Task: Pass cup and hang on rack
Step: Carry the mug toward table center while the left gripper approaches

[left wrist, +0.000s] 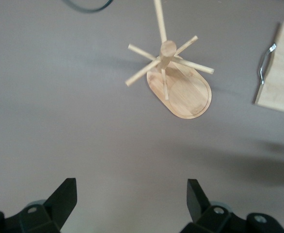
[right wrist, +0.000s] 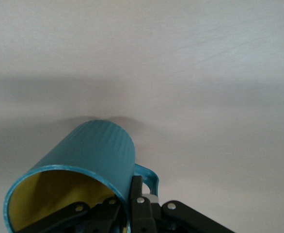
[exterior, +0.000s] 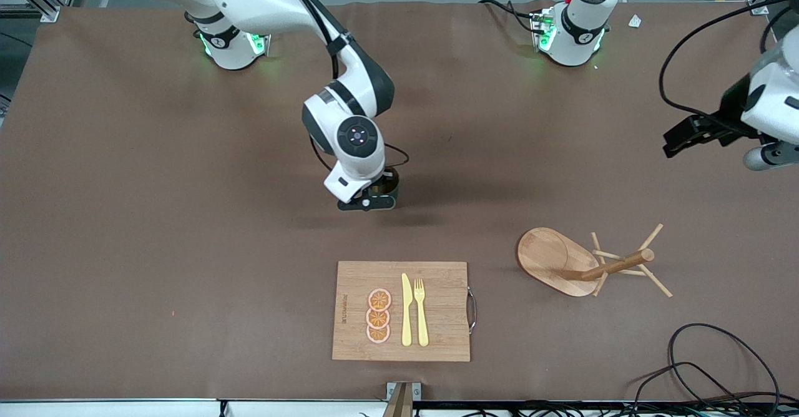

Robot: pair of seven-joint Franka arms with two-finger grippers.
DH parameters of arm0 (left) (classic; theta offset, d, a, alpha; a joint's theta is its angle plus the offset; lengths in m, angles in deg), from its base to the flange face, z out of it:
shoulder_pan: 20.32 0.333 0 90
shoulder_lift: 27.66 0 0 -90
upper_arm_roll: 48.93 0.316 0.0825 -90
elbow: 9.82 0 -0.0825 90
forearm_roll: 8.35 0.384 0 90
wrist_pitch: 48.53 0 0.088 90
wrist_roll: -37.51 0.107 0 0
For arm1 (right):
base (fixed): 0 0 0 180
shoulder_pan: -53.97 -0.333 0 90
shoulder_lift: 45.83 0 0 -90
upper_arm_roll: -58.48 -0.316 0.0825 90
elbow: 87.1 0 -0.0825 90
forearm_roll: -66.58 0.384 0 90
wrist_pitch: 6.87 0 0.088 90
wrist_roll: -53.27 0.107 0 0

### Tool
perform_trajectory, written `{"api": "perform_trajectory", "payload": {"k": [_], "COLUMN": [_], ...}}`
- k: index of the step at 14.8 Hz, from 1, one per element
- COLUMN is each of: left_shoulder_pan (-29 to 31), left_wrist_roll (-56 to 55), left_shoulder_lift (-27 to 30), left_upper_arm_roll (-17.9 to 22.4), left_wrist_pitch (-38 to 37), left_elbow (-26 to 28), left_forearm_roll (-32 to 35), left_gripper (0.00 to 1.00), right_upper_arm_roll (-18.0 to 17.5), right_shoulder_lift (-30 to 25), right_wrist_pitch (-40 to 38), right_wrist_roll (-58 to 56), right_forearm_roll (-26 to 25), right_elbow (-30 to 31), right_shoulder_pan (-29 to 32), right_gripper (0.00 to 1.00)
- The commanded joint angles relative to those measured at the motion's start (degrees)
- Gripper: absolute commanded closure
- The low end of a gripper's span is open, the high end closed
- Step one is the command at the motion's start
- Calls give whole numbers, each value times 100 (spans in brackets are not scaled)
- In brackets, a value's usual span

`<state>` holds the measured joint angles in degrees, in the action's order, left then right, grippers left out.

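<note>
The teal ribbed cup (right wrist: 96,145), yellow inside, is held by my right gripper (right wrist: 127,196). One finger is inside the rim and one outside, next to the loop handle (right wrist: 149,177). In the front view the right gripper (exterior: 369,203) is low over the middle of the table, and the cup (exterior: 391,183) is mostly hidden under the hand. The wooden rack (exterior: 558,262) stands toward the left arm's end and also shows in the left wrist view (left wrist: 181,85). My left gripper (exterior: 681,140) is open and empty, up in the air at that end, with spread fingers (left wrist: 64,196).
A bamboo cutting board (exterior: 349,279) with orange slices (exterior: 378,316), a yellow knife (exterior: 406,309) and a fork (exterior: 421,311) lies nearer the front camera than the cup. Black cables (exterior: 699,367) lie at the near corner by the rack.
</note>
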<state>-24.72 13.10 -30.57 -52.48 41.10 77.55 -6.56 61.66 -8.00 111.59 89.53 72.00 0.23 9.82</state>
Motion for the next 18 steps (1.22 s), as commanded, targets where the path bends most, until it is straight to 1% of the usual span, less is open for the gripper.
{"api": "perform_trajectory", "payload": {"k": [1, 3, 5, 6, 8, 9, 10, 11, 12, 16, 18], "left_shoulder_pan": [-78, -87, -87, -87, -78, -87, -87, -87, -87, -96, -218], "left_wrist_roll": [-1099, -1678, -2137, -2269, -2663, -2848, -2937, -3008, -3174, -3763, -4018], "left_shoulder_lift": [-25, -34, -43, -43, -43, -43, -43, -51, -51, -130, -183], "left_upper_arm_roll": [-329, -453, -524, -533, -725, -778, -857, -954, -1015, -1227, -1253], "left_wrist_pitch": [-366, -551, -570, -570, -570, -570, -570, -578, -570, -622, -640], "left_elbow": [-97, -97, -97, -97, -89, -89, -89, -89, -89, -89, -88], "left_forearm_roll": [84, 93, 93, 85, 76, 84, 85, 85, 85, 93, 180], "left_gripper": [0, 0, 0, 0, 0, 0, 0, 0, 0, 0, 0], "right_upper_arm_roll": [-19, -64, -64, -64, -64, -64, -64, -64, -55, -55, -38], "right_shoulder_lift": [198, 207, 207, 207, 233, 242, 233, 233, 233, 155, 50], "right_wrist_pitch": [98, 115, 194, 203, 212, 204, 203, 195, 195, 125, -129], "right_wrist_roll": [372, 513, 540, 531, 505, 453, 435, 426, 426, 268, 128], "right_forearm_roll": [38, 248, 669, 801, 811, 811, 811, 811, 777, 785, 785], "right_elbow": [-182, -182, -182, -182, -190, -190, -190, -190, -190, -400, -445], "right_shoulder_pan": [-129, -137, -172, -181, -225, -243, -243, -234, -252, -217, -173], "right_gripper": [100, 100, 99, 99, 99, 96, 81, 51, 1, 0, 0]}}
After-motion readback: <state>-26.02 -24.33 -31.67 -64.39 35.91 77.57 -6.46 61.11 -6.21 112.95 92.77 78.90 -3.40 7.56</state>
